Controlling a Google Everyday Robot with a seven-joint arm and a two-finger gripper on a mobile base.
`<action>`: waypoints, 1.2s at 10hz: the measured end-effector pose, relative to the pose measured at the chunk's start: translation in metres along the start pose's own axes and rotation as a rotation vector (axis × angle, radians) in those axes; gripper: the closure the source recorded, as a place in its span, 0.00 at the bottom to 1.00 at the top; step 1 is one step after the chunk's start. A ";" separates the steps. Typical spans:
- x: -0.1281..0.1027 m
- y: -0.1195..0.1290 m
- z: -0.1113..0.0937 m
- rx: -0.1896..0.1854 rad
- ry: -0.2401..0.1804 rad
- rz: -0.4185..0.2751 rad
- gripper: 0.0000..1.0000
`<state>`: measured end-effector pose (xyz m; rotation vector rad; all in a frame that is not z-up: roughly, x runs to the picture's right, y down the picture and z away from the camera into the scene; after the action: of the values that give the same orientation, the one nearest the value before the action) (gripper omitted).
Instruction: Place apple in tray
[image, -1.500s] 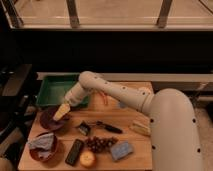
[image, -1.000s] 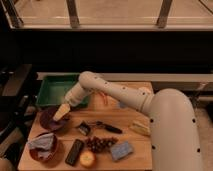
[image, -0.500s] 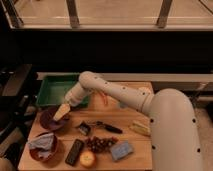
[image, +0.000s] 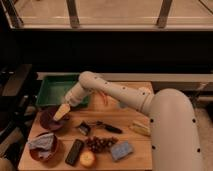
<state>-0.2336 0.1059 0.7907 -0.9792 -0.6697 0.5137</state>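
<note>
There is one apple (image: 87, 159) on the wooden table (image: 122, 116), sitting at the table's near edge, just beside a single cluster of dark grapes (image: 100, 144) and a flat black rectangular object (image: 75, 151). There is one green tray (image: 59, 90), at the far corner of the table, and nothing I can make out lies in it. Two dark-red bowls stand in front of the tray: the farther bowl (image: 50, 120) is just below the tray, and the nearer bowl (image: 42, 148) holds a crumpled pale-blue cloth (image: 42, 141). I also count one blue sponge (image: 121, 150), one dark-handled tool (image: 106, 127) in the middle of the table, and one pale yellow item (image: 141, 128) that I cannot identify. The one white arm (image: 117, 93) reaches across the tray's front rim, and its gripper (image: 61, 112) hangs over the farther bowl, angled down; whether it is clenched or released I cannot tell. The apple lies well apart from the gripper, with the black object between them, and is not in the tray.
</note>
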 end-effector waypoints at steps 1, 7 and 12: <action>0.000 0.000 0.000 0.000 0.000 0.000 0.20; 0.000 0.000 0.000 0.000 0.002 -0.002 0.20; 0.022 0.015 -0.033 -0.004 -0.103 0.010 0.20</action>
<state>-0.1961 0.1088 0.7706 -0.9657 -0.7585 0.5748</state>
